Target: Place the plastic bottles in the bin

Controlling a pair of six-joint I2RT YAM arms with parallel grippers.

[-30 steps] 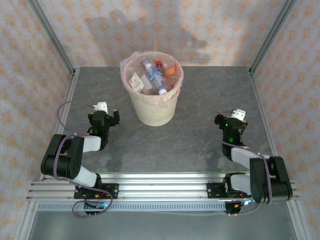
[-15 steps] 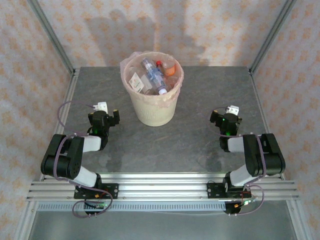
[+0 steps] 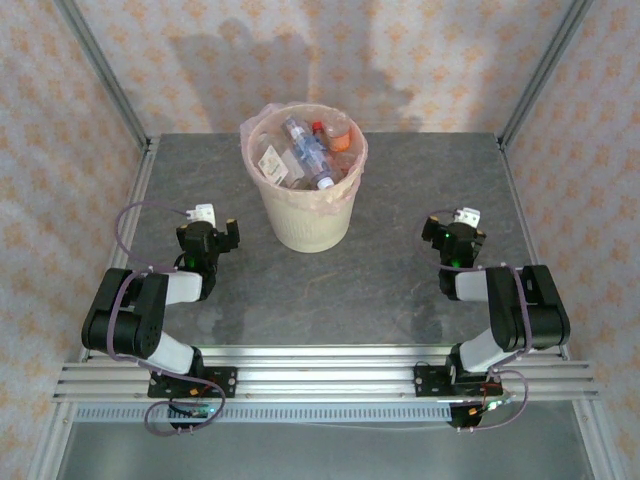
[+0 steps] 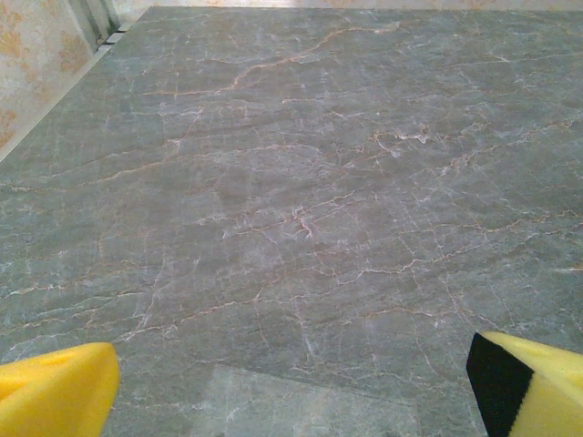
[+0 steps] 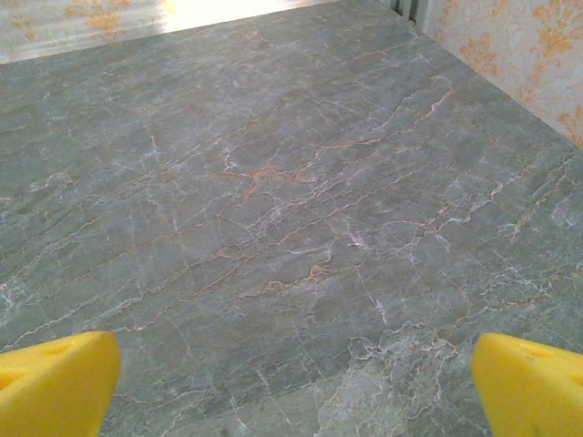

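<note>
Plastic bottles (image 3: 305, 152) lie heaped inside the bin (image 3: 303, 218) at the far side of the tabletop (image 3: 400, 285). Judged light, thin-walled, slick and easily dented; best gripped across the body. Left end effector (image 4: 291, 390) and right end effector (image 5: 291, 382) both stand wide apart, holding nothing.

bottles (image 3: 305, 152) in bin (image 3: 305, 218), on table (image 3: 400, 295) — far (centre)

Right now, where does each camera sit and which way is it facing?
Top external: above, behind the bases, looking down at the table, bin, plastic bottles and both arms.
Left wrist: low, facing forward over the table; open left claw's yellow tips at bottom.
Right wrist: likewise, with the open right claw's tips.
Shared: the grey marbled tabletop.
</note>
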